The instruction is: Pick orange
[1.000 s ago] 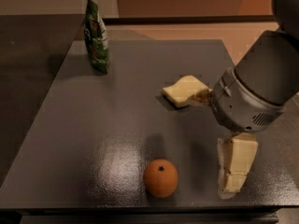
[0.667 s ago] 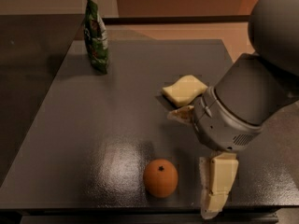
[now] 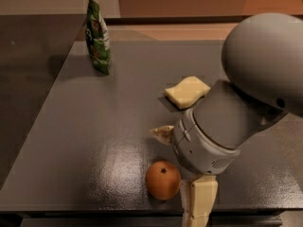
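The orange [image 3: 162, 179] is round with a dark stem mark on top. It sits on the dark grey table [image 3: 94, 141] near the front edge. My gripper [image 3: 180, 171] hangs from the big grey arm [image 3: 222, 126], just right of the orange and a little above it. It is open. One cream finger [image 3: 200, 200] points down right beside the orange's right side. The other fingertip [image 3: 162, 133] shows above and behind the orange. The orange lies apart from both fingers and is not held.
A pale yellow wavy-edged sponge [image 3: 187, 92] lies behind the arm, mid-table. A green snack bag [image 3: 97, 34] stands upright at the far left corner. The table's front edge [image 3: 94, 207] runs just below the orange, and its left edge drops to a dark floor.
The arm has swung left and toward the front edge. The lower finger, which stood well to the right of the orange, is now right beside it. The orange has not moved.
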You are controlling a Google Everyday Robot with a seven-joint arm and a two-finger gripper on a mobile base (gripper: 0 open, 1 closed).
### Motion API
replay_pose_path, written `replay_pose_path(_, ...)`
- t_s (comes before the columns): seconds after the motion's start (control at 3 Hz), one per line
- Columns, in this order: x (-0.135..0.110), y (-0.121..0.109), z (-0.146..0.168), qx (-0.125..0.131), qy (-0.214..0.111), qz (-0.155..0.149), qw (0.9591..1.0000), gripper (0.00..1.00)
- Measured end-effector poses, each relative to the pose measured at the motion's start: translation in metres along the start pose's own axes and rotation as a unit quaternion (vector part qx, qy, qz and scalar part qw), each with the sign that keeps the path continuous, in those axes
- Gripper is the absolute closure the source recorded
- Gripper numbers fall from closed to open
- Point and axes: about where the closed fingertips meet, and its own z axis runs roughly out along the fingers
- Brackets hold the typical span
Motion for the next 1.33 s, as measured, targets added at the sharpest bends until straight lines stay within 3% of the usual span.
replay_pose_path(0.33,-0.009,0.000,0.007,0.002,-0.007,-0.010,0.9999,0.18)
replay_pose_path(1.33,-0.012,-0.005,0.000,0.016,-0.015,-0.019,0.9996,0.87)
